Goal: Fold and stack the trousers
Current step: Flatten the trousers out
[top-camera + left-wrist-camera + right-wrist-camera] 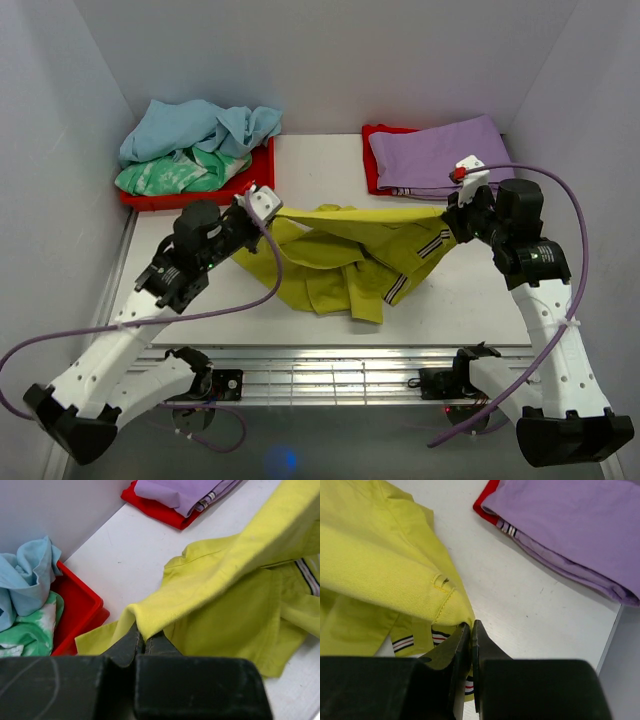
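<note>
The yellow trousers (340,262) hang stretched between my two grippers above the middle of the white table, the waistband taut and the rest sagging in folds onto the table. My left gripper (268,212) is shut on the left end of the waistband; the left wrist view shows the yellow cloth (215,580) pinched at my left gripper (143,641). My right gripper (450,218) is shut on the right end; the right wrist view shows the cloth (385,570) pinched at my right gripper (471,626), by a belt loop. Folded purple trousers (440,152) lie on a folded red garment at the back right.
A red tray (190,195) at the back left holds crumpled light blue and green garments (195,130). The folded red garment (372,165) at the back right is under the purple trousers. White walls enclose the table on three sides. Purple cables loop from both arms.
</note>
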